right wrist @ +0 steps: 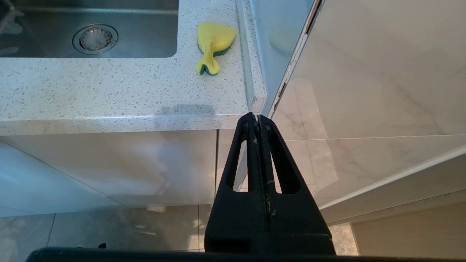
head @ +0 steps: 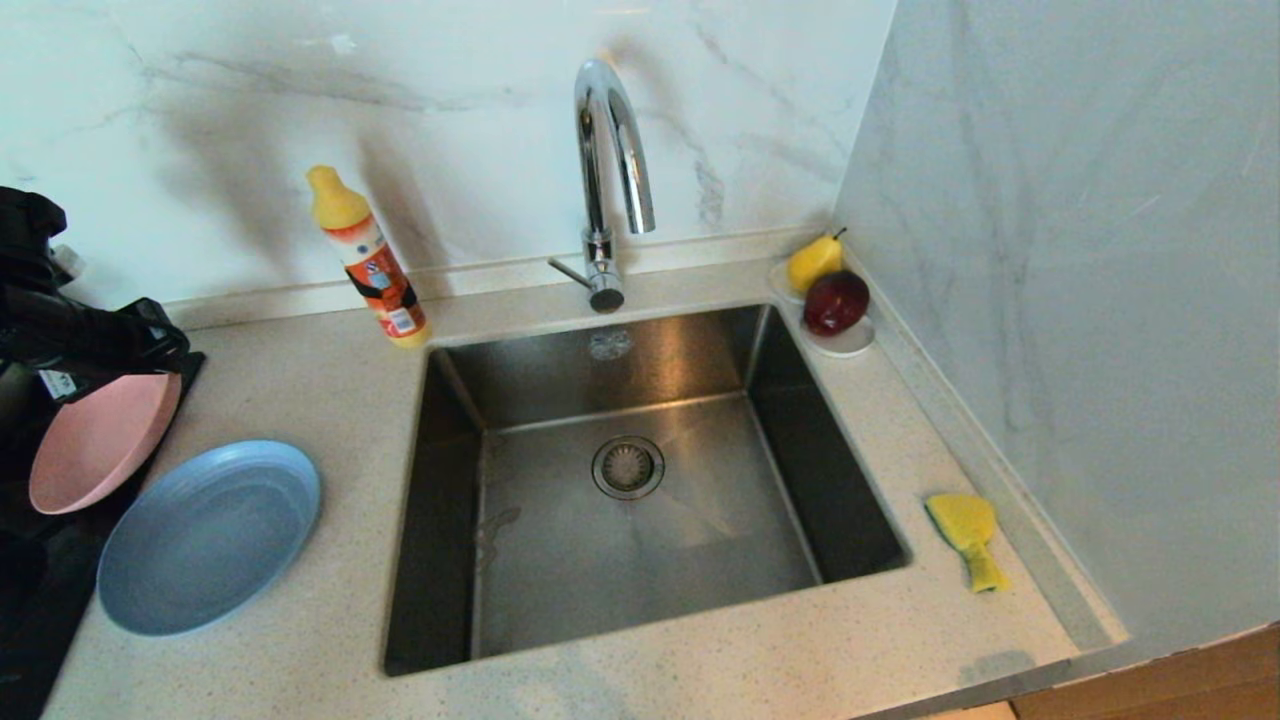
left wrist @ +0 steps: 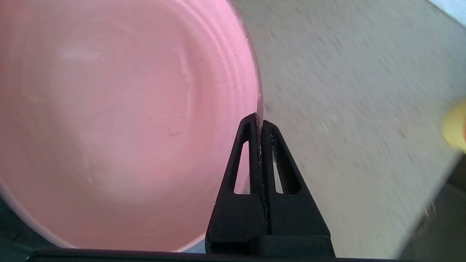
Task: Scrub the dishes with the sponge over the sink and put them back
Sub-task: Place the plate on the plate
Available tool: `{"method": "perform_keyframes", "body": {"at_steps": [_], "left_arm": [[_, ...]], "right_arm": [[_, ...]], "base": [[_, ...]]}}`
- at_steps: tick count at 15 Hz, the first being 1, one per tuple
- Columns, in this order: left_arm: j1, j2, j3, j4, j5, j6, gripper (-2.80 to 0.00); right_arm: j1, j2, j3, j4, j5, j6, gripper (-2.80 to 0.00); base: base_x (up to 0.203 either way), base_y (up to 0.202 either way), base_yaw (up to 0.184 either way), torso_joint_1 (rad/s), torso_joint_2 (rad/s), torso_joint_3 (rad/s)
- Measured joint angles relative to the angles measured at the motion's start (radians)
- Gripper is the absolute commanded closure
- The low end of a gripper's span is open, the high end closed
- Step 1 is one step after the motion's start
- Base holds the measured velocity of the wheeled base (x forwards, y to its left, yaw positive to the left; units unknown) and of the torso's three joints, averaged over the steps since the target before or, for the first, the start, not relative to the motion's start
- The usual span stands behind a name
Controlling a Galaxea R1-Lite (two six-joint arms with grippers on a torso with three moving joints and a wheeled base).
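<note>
My left gripper (left wrist: 259,122) is shut on the rim of the pink plate (left wrist: 120,120), holding it tilted above the counter at the far left (head: 100,440). The light-blue plate (head: 205,535) lies flat on the counter just to its right, left of the sink (head: 560,560). The yellow sponge (head: 968,535) with its green layer (right wrist: 213,45) lies on the counter right of the sink, also seen from the right wrist. My right gripper (right wrist: 257,118) hangs shut and empty below the counter's front edge, out of the head view. The teal bowl is out of view.
A tall chrome tap (head: 605,170) stands behind the basin. An orange bottle with a yellow cap (head: 368,258) stands at the back left. A white saucer (head: 850,342) with a pear and a red apple sits in the back right corner by the wall.
</note>
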Motion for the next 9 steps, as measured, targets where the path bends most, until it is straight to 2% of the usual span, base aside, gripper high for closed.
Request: {"method": "perform_keyframes", "body": {"at_steps": [9], "left_arm": [[-0.054,-0.088,0.007,0.066,-0.002,-0.001,0.00]], "right_arm": [[0.000,0.000,0.000,0.000,0.000,0.000,0.00]], "base": [[0.000,0.000,0.000,0.000,0.00,0.000]]}}
